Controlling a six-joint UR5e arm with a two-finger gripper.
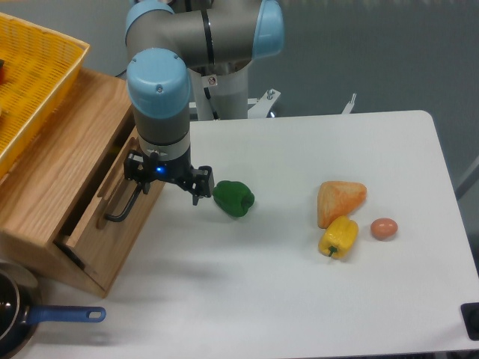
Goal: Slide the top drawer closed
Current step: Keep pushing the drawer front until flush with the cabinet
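Top drawer (112, 217) at left, nearly shut in cabinet (56, 172); front panel's long axis runs near-left to far-right. Gripper (166, 182) pressed vs. far end of front, fingers spread, grasping nothing. Push dir: leftward, square to panel.

Light-oak top drawer (112, 224), black handle (121, 211), green pepper (233, 198), yellow basket (30, 82)
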